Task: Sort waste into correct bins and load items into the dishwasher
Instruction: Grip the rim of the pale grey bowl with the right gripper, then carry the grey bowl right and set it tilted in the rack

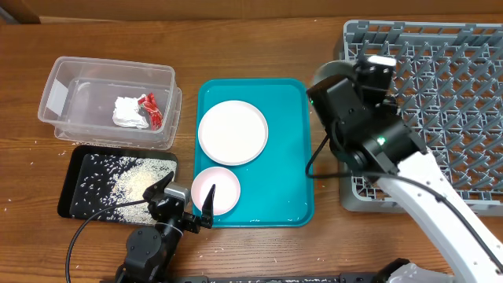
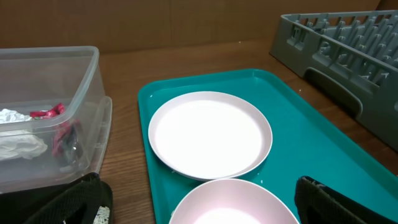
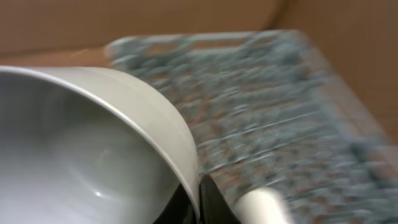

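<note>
My right gripper [image 3: 199, 190] is shut on the rim of a white bowl [image 3: 81, 143], held over the left part of the grey dish rack [image 1: 440, 71], which is blurred in the right wrist view [image 3: 267, 99]. In the overhead view the right arm [image 1: 369, 75] hides most of that bowl. My left gripper [image 1: 185, 200] is open and empty, its fingers above the left rim of the pinkish bowl [image 1: 215, 189] on the teal tray; the left wrist view shows the gripper [image 2: 202, 210] and bowl [image 2: 230, 196]. The white plate [image 1: 233, 132] lies behind it. Tissue [image 1: 126, 112] and red wrapper [image 1: 151, 110] lie in the clear tub [image 1: 63, 79]. Rice [image 1: 130, 185] lies in the black tray [image 1: 75, 200]. No chopsticks show.
The teal serving tray [image 1: 295, 157] sits between the bins and the rack. A few rice grains are scattered on the wooden table left of the black tray. The tub stands just left of the teal tray [image 2: 87, 124].
</note>
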Motion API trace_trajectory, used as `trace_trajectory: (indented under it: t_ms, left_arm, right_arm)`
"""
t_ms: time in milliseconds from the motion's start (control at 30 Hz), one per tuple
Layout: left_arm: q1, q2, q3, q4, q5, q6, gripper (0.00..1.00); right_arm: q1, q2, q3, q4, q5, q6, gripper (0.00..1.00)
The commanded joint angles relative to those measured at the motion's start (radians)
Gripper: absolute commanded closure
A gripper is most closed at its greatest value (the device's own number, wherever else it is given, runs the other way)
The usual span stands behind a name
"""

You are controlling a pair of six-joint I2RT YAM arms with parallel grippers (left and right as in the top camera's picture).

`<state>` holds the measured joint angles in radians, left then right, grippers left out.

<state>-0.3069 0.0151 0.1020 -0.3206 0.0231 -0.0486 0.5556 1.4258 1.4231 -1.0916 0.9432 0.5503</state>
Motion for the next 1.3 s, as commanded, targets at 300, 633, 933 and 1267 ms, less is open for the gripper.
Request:
trace_trajectory:
  t_ms: [300, 633, 933, 1267]
  left_arm:
    - [0.005, -0.011, -0.006, 0.006, 0.003, 0.012, 0.0]
    - [0.005, -0.011, -0.006, 0.006, 0.003, 0.012, 0.0]
    - [0.005, -0.011, -0.006, 0.006, 0.003, 0.012, 0.0]
    - [0.005, -0.011, -0.006, 0.006, 0.003, 0.012, 0.0]
  right_arm:
    - [-0.171, 0.238, 0.0, -0.044, 0.29, -0.162, 0.96]
    - [-0.137, 0.274, -0.001, -0.097, 0.182, -0.132, 0.96]
    - [-0.19, 0.275, -0.001, -0.279, 0.26, -0.012, 0.96]
    - [-0.191, 0.308, -0.016, -0.384, 0.208, 0.227, 0.96]
